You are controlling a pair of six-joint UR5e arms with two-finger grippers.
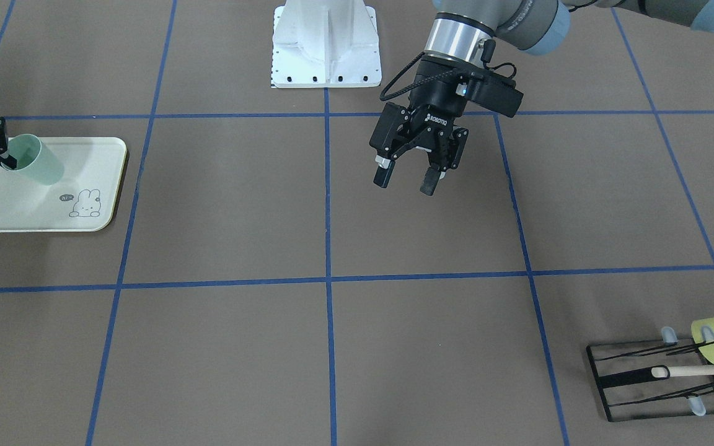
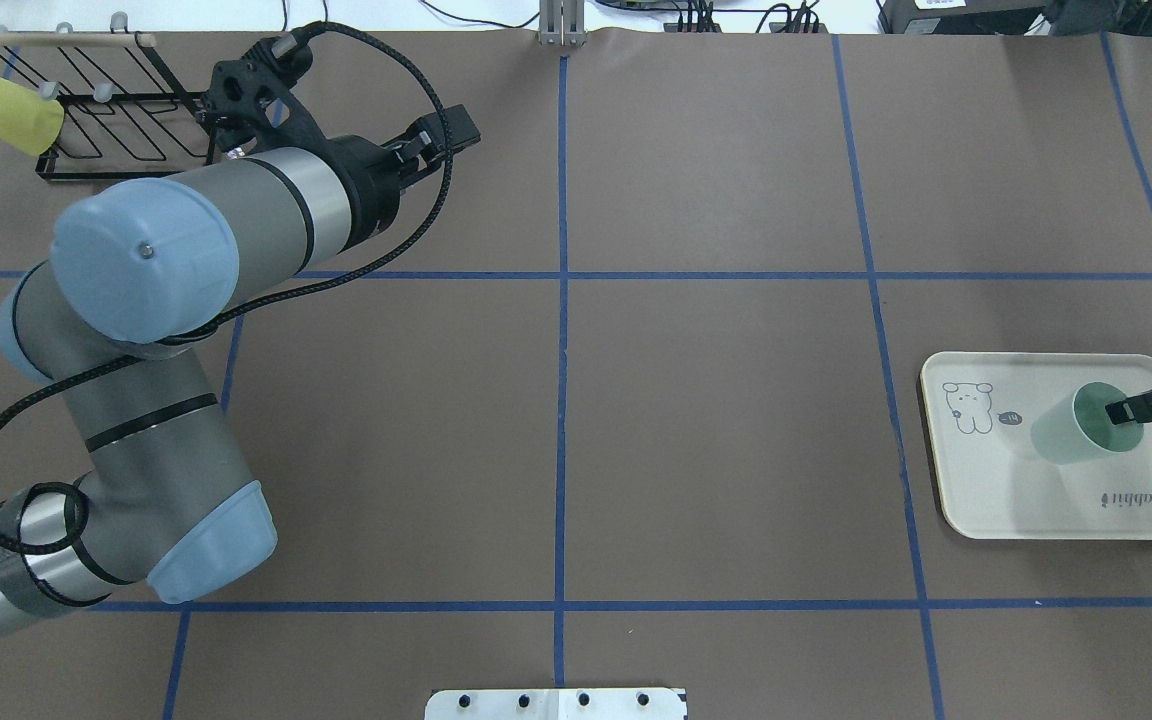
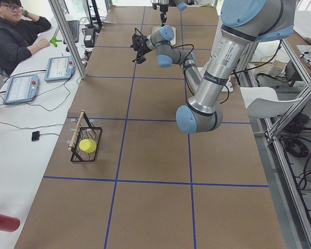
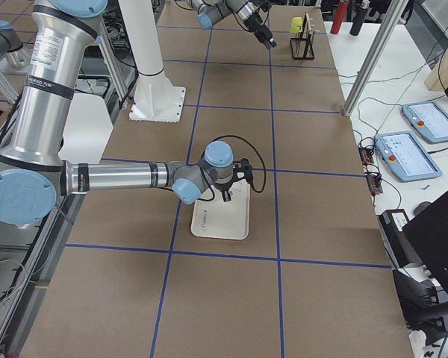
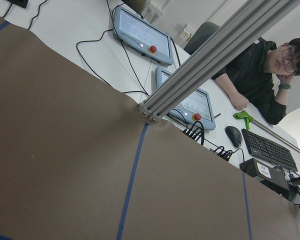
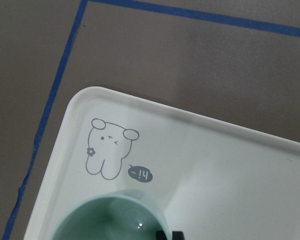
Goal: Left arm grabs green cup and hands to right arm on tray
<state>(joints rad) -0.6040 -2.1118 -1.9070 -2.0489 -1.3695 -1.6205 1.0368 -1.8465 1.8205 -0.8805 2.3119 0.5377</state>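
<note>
I see the right gripper (image 2: 1126, 410) pinching the rim of the green cup (image 2: 1071, 432), which is tilted over the tray (image 2: 1036, 510), beside its bunny (image 2: 966, 408). The left gripper (image 1: 408, 181) hangs spread and empty, well apart from the tray.

the left arm (image 2: 266, 200) is folded at the elbow, forearm angled forward over the table. its wrist turns the left gripper (image 1: 406, 181) downward at a steep tilt, clear above the surface, both fingers spread wide with nothing between them. the right arm (image 4: 112, 177) stretches out low and nearly level, forearm straight. the right gripper (image 2: 1141, 408) lies sideways, fingers pinched on the rim of the green cup (image 2: 1076, 428), one fingertip showing inside the mouth.
</note>
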